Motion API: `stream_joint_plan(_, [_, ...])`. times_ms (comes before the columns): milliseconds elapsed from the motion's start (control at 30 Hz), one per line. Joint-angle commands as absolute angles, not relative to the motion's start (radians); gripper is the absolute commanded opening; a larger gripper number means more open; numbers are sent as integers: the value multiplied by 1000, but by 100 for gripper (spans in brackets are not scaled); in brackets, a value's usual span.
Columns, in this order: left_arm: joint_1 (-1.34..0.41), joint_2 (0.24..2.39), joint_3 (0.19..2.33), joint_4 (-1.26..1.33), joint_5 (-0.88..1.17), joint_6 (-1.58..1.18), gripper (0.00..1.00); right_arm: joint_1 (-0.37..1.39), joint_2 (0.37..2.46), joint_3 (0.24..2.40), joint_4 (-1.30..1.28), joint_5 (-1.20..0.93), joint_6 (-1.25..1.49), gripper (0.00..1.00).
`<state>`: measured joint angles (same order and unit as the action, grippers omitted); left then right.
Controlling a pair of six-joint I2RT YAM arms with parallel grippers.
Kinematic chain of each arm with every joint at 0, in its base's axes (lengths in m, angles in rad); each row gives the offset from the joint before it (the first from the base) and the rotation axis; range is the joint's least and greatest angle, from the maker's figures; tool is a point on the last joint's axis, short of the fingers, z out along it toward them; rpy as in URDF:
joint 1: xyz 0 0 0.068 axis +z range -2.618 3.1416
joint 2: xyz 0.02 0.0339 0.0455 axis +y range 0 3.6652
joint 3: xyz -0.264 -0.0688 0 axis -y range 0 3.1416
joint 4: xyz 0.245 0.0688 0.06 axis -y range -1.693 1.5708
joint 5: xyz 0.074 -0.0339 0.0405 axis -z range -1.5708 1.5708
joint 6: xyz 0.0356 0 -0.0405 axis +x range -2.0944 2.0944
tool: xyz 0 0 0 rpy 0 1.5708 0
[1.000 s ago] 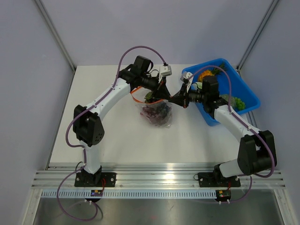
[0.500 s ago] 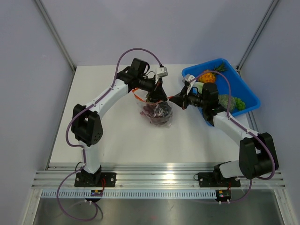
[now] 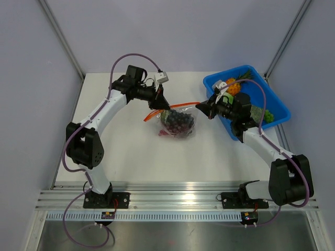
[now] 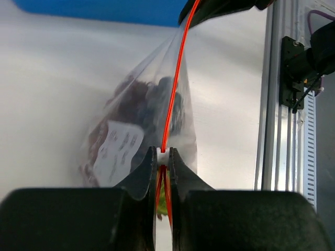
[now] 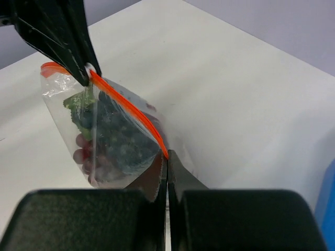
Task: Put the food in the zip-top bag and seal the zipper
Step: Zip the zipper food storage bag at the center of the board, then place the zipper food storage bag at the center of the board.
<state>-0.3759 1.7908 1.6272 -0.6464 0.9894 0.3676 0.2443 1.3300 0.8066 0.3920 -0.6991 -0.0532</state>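
Observation:
The zip-top bag hangs stretched between my two grippers over the table's middle. The food, dark purple grapes with red and green pieces, is inside it. The orange-red zipper runs taut along its mouth. My left gripper is shut on the zipper's white slider, with the bag's white label beside it. My right gripper is shut on the zipper's other end. In the right wrist view the grapes and a green leaf show through the plastic.
A blue bin stands at the back right, behind my right arm, holding a toy pineapple and green grapes. An aluminium rail runs along the table's near edge.
My left gripper has slid left along the zipper, away from the right gripper. The zipper is now drawn out straight between them, and the bag has shifted slightly.

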Motion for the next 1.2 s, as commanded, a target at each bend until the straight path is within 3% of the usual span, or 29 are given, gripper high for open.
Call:
stream_joint_plan(0, [-302,1680,1600,-649,930,367,0,190,1293,819,437,-629,-51,0])
stream_joint_plan(567, [-140,1465,1394,-658,833,319,0,166,1285,822,482,-549,60,0])
stream_joint_plan(867, [-112,1442,1355,-586,922,236,0,166,1304,824,541,-574,123,0])
stream_joint_plan(1167, [-112,1518,1497,-448,888,54,0,166,1472,1061,454,-597,301,0])
